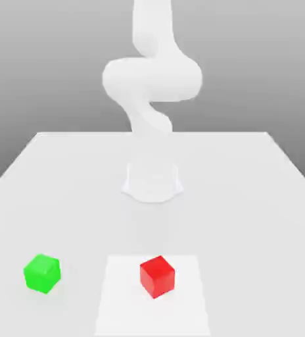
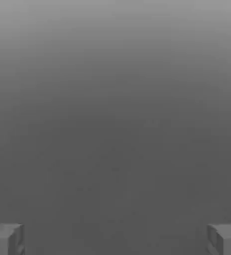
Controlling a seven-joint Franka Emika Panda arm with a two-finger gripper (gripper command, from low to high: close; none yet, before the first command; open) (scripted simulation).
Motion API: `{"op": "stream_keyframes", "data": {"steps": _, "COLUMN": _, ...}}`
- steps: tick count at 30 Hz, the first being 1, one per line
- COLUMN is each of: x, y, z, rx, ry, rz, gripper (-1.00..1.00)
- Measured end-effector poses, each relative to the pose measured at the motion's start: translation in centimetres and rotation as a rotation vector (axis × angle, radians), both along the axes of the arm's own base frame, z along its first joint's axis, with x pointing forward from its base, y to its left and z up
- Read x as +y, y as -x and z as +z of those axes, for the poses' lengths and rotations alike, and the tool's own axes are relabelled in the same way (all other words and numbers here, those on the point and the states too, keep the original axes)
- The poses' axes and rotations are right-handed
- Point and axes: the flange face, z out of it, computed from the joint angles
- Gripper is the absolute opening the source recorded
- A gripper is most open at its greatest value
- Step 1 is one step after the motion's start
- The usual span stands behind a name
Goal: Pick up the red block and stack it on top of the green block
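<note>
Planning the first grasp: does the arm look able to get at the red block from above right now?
Probably yes. The red block sits alone on the table, well apart from the green block, nothing over it, and the gripper is open.

Bright even light, washed-out white arm (image 1: pixel 152 79); faint shadows (soft edges)

The red block (image 1: pixel 157 276), a small smooth bright red cube, is sitting flat on the table, turned so one vertical edge is facing the exterior view. The green block (image 1: pixel 42 272), a matching bright green cube, is resting flat well apart from it, toward the exterior view's left.
</note>
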Motion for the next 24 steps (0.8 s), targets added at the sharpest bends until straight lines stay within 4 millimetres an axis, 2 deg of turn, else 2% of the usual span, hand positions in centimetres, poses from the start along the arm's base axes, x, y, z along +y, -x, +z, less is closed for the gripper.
{"op": "stream_keyframes", "data": {"steps": 2, "x": 0.4, "y": -2.6, "z": -4.7, "rx": 0.07, "ry": -0.02, "rz": -0.087, "gripper": 0.0}}
{"op": "stream_keyframes", "data": {"steps": 5, "x": 0.4, "y": -5.2, "z": -11.7, "rx": 0.165, "ry": -0.055, "rz": -0.208, "gripper": 0.0}}
{"op": "stream_keyframes", "data": {"steps": 10, "x": -0.4, "y": -7.0, "z": -23.3, "rx": 0.315, "ry": -0.127, "rz": -0.406, "gripper": 0.0}}
{"op": "stream_keyframes", "data": {"steps": 14, "x": -0.9, "y": -6.3, "z": -32.0, "rx": 0.43, "ry": -0.2, "rz": -0.562, "gripper": 0.0}}
{"op": "stream_keyframes", "data": {"steps": 19, "x": -0.6, "y": -3.2, "z": -41.2, "rx": 0.57, "ry": -0.309, "rz": -0.753, "gripper": 0.0}}
{"op": "stream_keyframes", "data": {"steps": 21, "x": -0.1, "y": -1.7, "z": -44.0, "rx": 0.619, "ry": -0.354, "rz": -0.82, "gripper": 0.0}}
{"op": "stream_keyframes", "data": {"steps": 24, "x": 0.0, "y": -1.3, "z": -46.1, "rx": 0.633, "ry": -0.377, "rz": -0.851, "gripper": 0.0}}
